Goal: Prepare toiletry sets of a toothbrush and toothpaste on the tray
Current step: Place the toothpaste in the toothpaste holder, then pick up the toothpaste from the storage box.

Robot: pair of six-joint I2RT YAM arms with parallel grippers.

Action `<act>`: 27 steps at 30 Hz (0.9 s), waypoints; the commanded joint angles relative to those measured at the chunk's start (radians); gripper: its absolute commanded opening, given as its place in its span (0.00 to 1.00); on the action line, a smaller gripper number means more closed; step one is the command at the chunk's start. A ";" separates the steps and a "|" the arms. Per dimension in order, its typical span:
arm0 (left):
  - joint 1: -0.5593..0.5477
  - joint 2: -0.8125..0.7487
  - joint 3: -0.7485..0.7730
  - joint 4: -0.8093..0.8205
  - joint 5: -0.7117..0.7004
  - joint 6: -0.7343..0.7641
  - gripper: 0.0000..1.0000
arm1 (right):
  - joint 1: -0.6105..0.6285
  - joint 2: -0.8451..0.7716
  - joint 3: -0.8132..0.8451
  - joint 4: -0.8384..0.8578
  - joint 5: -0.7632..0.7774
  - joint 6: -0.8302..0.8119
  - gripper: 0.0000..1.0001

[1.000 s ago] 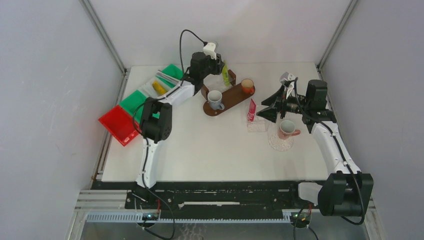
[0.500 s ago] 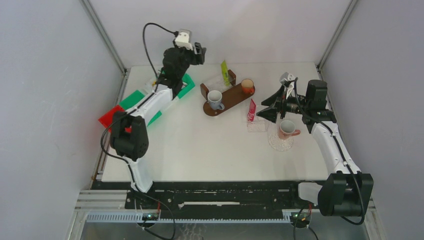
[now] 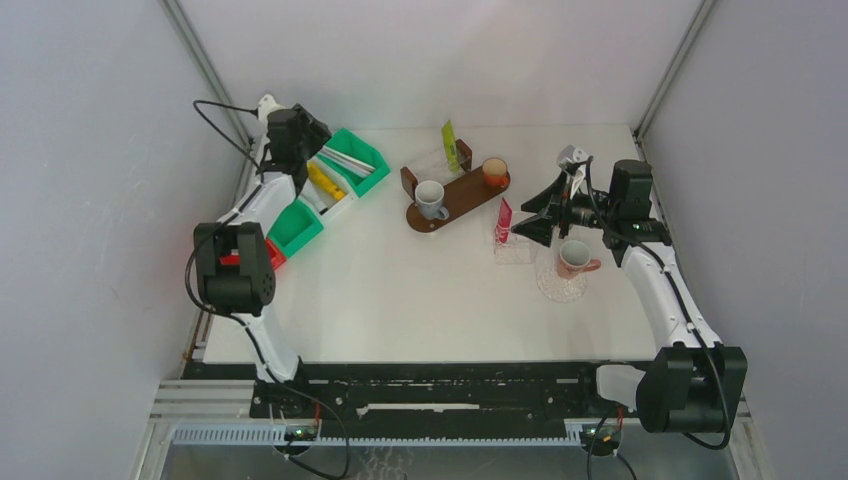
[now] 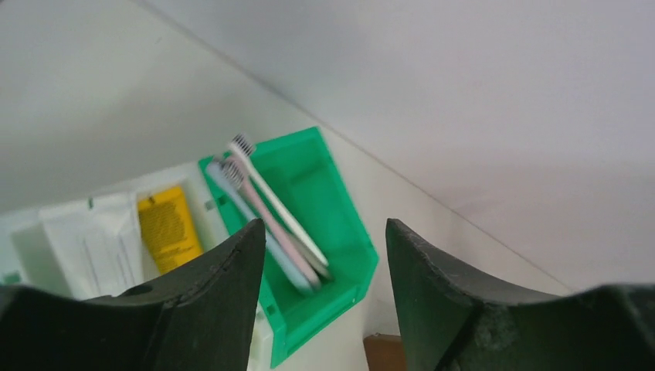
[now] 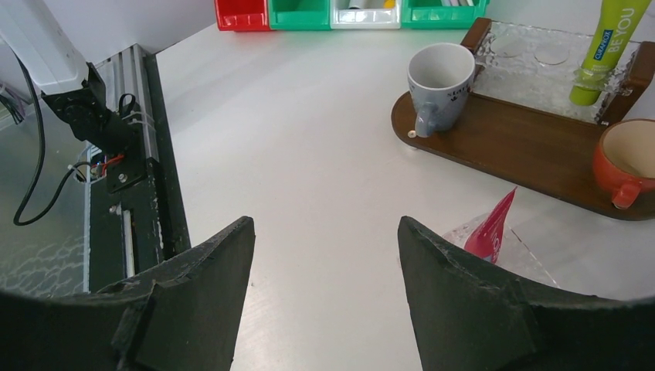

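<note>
My left gripper (image 3: pixel 306 136) (image 4: pixel 324 232) hangs open and empty over the bins at the back left. Between its fingers I see a green bin (image 4: pixel 309 193) (image 3: pixel 357 160) holding three toothbrushes (image 4: pixel 274 212), white, pink and light blue. Beside it lies a yellow tube (image 4: pixel 166 228) in a white bin (image 3: pixel 325 188). The brown tray (image 3: pixel 462 196) (image 5: pixel 525 151) carries a grey mug (image 3: pixel 431 198) (image 5: pixel 439 77), an orange cup (image 3: pixel 494 172) (image 5: pixel 629 162) and a glass holder (image 5: pixel 533 66) with a green-yellow tube (image 3: pixel 450 147) (image 5: pixel 610 42) upright in it. My right gripper (image 3: pixel 530 220) (image 5: pixel 324 224) stands open and empty near a red tube (image 3: pixel 503 222) (image 5: pixel 490 228).
The red tube stands in a small glass holder (image 3: pixel 512 250) off the tray. A pink mug (image 3: pixel 574 257) sits on a glass saucer (image 3: pixel 560 285) under my right arm. A second green bin (image 3: pixel 297 226) and a red bin (image 3: pixel 272 250) line the left edge.
My left arm has swung from the tray's glass holder to the bins at the left, its jaws now wider. The green-yellow tube stays upright in the holder. The right arm has not moved.
</note>
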 commanded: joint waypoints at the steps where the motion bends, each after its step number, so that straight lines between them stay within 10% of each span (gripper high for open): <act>1: -0.041 0.052 0.172 -0.342 -0.254 -0.203 0.59 | 0.005 -0.014 0.034 0.012 -0.004 -0.021 0.76; 6: -0.041 0.201 0.440 -0.705 -0.350 -0.308 0.43 | 0.005 -0.019 0.034 0.011 -0.006 -0.020 0.76; 27: -0.042 0.273 0.530 -0.833 -0.365 -0.352 0.39 | 0.008 -0.016 0.034 0.010 0.001 -0.022 0.76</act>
